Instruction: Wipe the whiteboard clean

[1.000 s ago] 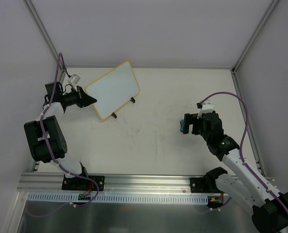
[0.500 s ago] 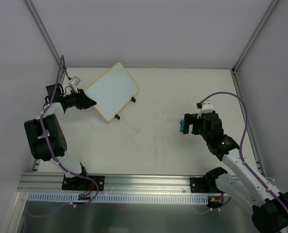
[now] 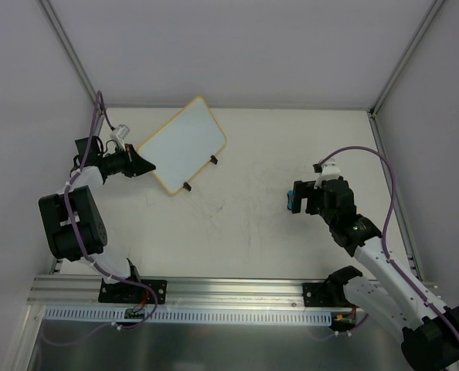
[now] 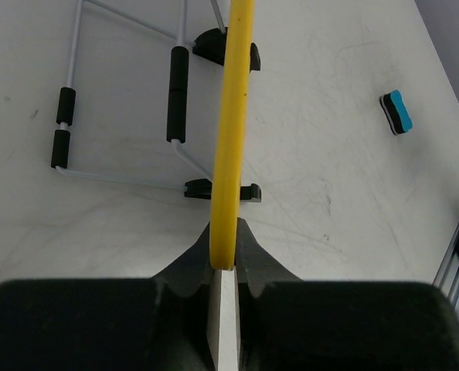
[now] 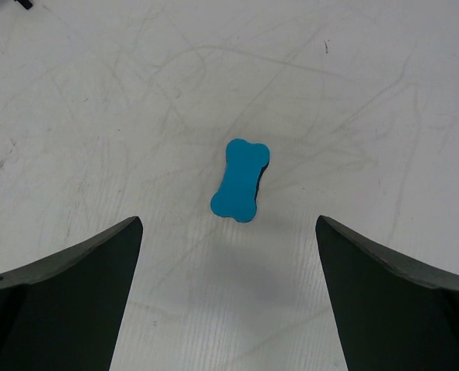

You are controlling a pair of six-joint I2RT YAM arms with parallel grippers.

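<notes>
Left hand (image 3: 142, 164) pinches whiteboard (image 3: 185, 144) yellow rim; face clean white.

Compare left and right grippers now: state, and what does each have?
The left gripper is shut on the whiteboard, pinching its yellow rim. The right gripper is open and holds nothing. The left gripper sits at the far-left of the table, at the board's edge. The right gripper hangs over the blue eraser, which lies untouched on the table. Both have black fingers.

A lab test cell: plain white walls (image 3: 253, 46), aluminium rail (image 3: 214, 290), scuffed white table (image 3: 253, 224).
</notes>
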